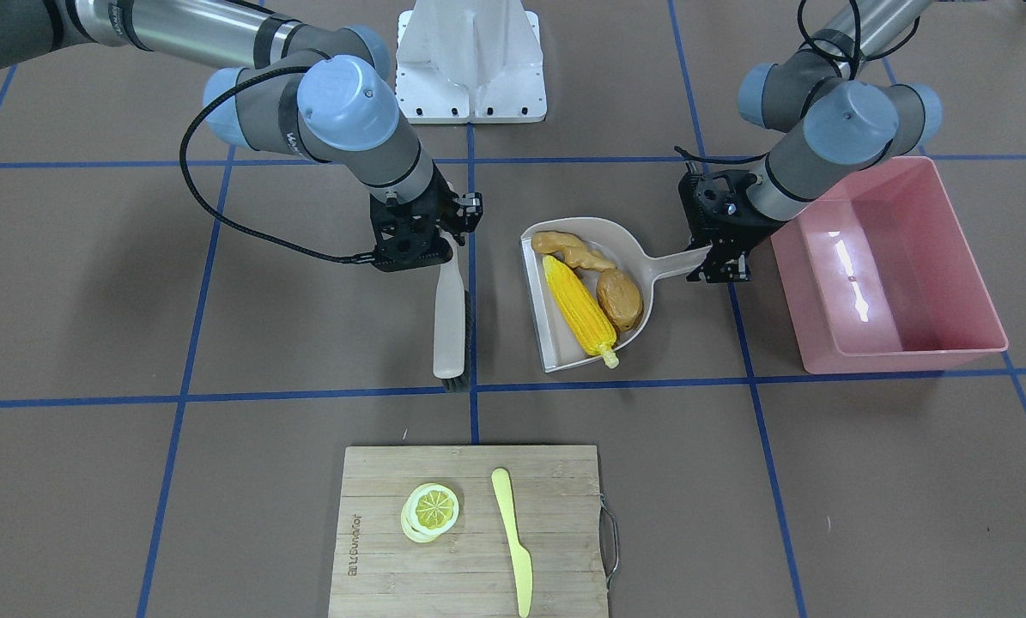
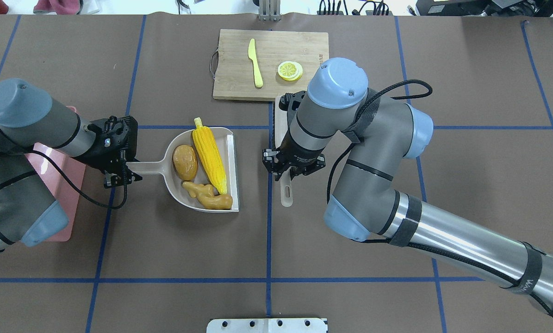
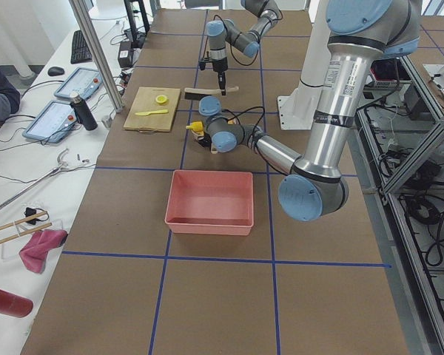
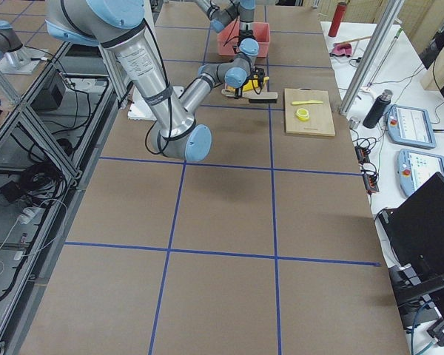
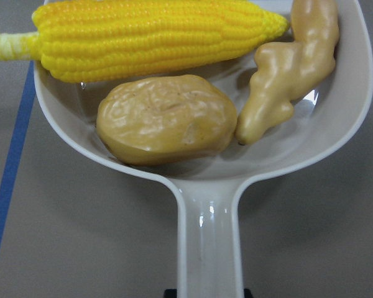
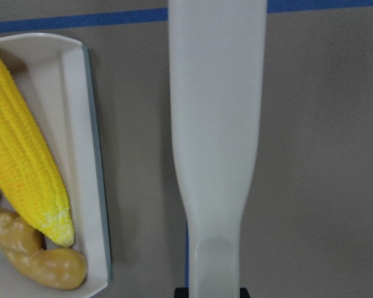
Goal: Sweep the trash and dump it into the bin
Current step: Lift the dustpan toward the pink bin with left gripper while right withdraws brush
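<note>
The trash lies in the beige dustpan (image 1: 540, 309): a yellow corn cob (image 1: 579, 311), a tan ginger root (image 1: 568, 249) and a brown potato (image 1: 620, 296). My left gripper (image 1: 719, 262) is shut on the dustpan's handle (image 2: 146, 167), and the left wrist view looks down that handle at the potato (image 5: 168, 118). The pink bin (image 1: 890, 266) stands just beyond the left gripper and holds nothing. My right gripper (image 1: 444, 253) is shut on a beige brush (image 1: 448, 318), which lies parallel to the dustpan's open edge, a short gap away.
A wooden cutting board (image 1: 470, 566) sits at the operators' side with lemon slices (image 1: 431, 508) and a pale yellow knife (image 1: 513, 536) on it. The white robot base (image 1: 470, 60) is at the opposite edge. Blue tape lines cross the brown table.
</note>
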